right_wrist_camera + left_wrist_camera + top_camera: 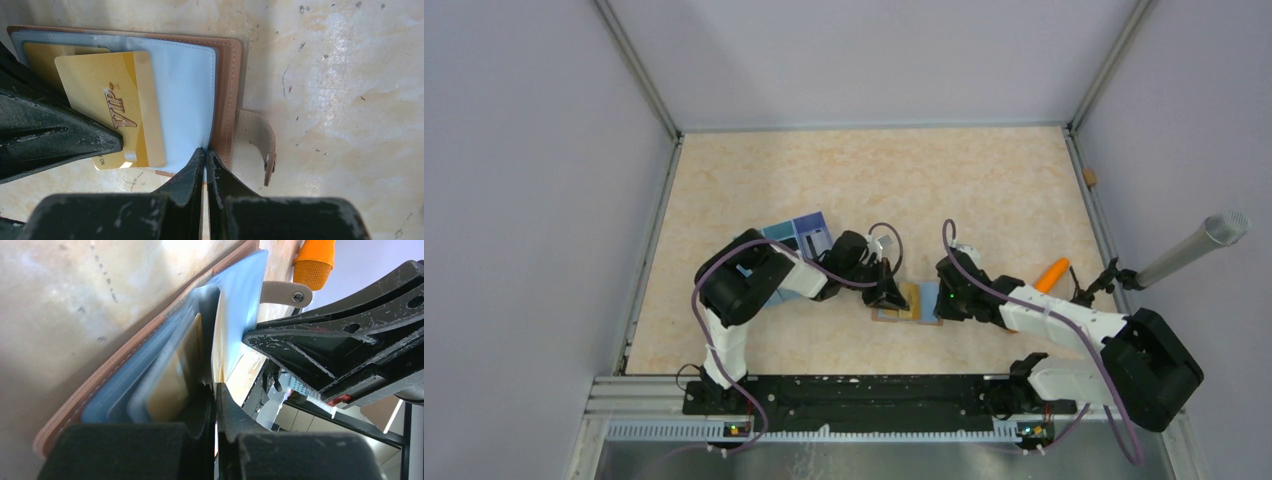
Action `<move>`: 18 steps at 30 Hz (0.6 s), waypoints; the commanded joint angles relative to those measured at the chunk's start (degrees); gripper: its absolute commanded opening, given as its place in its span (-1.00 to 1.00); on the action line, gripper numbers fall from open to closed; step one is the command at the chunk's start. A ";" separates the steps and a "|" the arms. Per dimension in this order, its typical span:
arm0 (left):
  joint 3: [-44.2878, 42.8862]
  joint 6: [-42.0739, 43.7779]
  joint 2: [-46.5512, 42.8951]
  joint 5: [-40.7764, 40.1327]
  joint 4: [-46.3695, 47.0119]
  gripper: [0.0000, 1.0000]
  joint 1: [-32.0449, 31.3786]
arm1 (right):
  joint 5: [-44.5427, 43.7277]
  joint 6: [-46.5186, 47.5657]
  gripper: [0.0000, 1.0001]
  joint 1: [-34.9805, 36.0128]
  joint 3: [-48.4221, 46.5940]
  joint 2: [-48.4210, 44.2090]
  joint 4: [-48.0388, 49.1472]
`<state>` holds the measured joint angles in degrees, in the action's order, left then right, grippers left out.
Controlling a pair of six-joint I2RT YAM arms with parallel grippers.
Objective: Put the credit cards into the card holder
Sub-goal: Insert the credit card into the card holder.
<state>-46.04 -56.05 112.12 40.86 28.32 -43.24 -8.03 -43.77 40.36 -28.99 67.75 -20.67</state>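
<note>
One card (pixel 42 60) seems already inside the holder (pixel 227 75), under both arms' tips. The left gripper (pixel 216 390), closed, pinches the VIP card (pixel 125 100), not yet in; the right gripper (pixel 205 152), closed, touches the holder

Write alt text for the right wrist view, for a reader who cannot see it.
A gold VIP card lies across the blue pocket of an open brown card holder on a marbled table, its near corner in the shut left gripper. The shut right gripper touches the holder's near edge beside a tan snap strap.
</note>
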 commanded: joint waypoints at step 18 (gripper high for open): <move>-8.70 10.24 -0.59 -13.74 -21.91 -0.05 -3.33 | -2.47 -0.05 -0.45 0.25 -0.93 -8.92 -7.46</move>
<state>-53.30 -53.06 112.60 37.26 19.31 -46.37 -9.21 -43.70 40.36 -28.91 61.73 -26.98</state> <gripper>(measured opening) 0.403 0.271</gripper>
